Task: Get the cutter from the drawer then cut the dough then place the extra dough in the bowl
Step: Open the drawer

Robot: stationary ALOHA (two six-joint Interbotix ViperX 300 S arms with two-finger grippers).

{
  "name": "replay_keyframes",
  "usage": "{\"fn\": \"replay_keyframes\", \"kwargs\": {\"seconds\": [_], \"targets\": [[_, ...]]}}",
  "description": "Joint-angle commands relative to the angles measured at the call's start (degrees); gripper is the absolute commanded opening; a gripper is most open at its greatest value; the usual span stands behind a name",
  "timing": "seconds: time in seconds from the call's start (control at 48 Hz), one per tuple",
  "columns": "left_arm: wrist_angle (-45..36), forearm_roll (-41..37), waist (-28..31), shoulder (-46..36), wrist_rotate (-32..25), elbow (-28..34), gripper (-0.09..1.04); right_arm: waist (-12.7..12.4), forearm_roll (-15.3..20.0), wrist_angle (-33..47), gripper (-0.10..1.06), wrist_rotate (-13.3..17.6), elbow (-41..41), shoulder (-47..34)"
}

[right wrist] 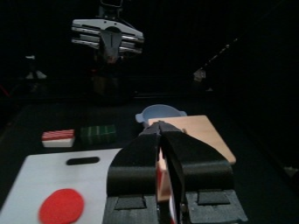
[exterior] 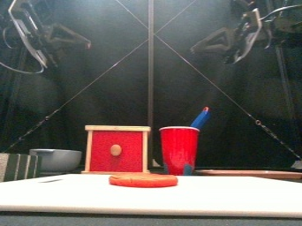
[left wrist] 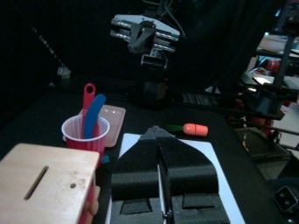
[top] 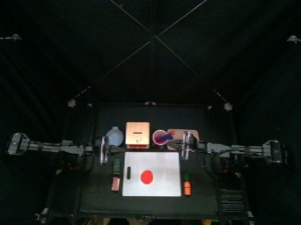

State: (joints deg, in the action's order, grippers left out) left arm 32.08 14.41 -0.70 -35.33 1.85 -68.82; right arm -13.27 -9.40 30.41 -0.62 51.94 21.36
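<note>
A flat red dough disc (top: 148, 176) lies on the white cutting board (top: 165, 163) at the table's middle. Behind the board stands the pale wooden box (top: 139, 134); its red drawer front (exterior: 117, 149) is closed, and no cutter shows. The blue-grey bowl (top: 114, 136) sits left of the box. My left gripper (top: 104, 154) hangs shut and empty above the board's left edge. My right gripper (top: 188, 151) hangs shut and empty above the board's right edge. Both are high over the table in the front view.
Right of the box stands a red cup (exterior: 179, 150) holding a blue knife (exterior: 200, 116), with the pink tray (top: 185, 134) beyond it. An orange toy (top: 185, 186) lies just right of the board. A dark green sushi piece (right wrist: 100, 133) and a red-and-white toy (right wrist: 59, 136) lie left of the board.
</note>
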Motion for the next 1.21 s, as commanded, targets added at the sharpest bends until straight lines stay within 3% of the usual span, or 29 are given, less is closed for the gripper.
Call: {"fn": "replay_keyframes", "kwargs": {"seconds": [0.021, 0.229, 0.396, 0.604, 0.938, 1.208], "targets": [[4.4, 6.8, -2.6, 4.9, 0.4, 1.1, 0.07, -2.3, -1.7, 4.3, 0.03, 0.3, -5.0, -7.8], [11.2, 23.9, -7.2, 14.2, 4.7, 3.4, 0.22, -5.4, -2.6, 9.4, 0.03, 0.0, -14.2, -22.4], [11.2, 28.6, -9.1, 19.6, 10.5, 6.0, 0.35, -5.8, -5.8, 9.4, 0.02, 0.5, -22.6, -30.7], [11.2, 31.4, -9.2, 28.6, 22.7, 10.2, 0.51, -5.6, -7.7, 9.1, 0.02, 0.4, -28.7, -38.1], [12.9, 34.6, -8.9, 36.8, 40.8, 12.5, 0.76, -5.5, -7.7, 4.3, 0.02, 0.2, -31.0, -41.7], [15.8, 41.3, -8.8, 38.7, 41.7, 12.8, 0.78, -5.4, -7.8, -0.4, 0.02, 0.1, -30.9, -42.5]]}}
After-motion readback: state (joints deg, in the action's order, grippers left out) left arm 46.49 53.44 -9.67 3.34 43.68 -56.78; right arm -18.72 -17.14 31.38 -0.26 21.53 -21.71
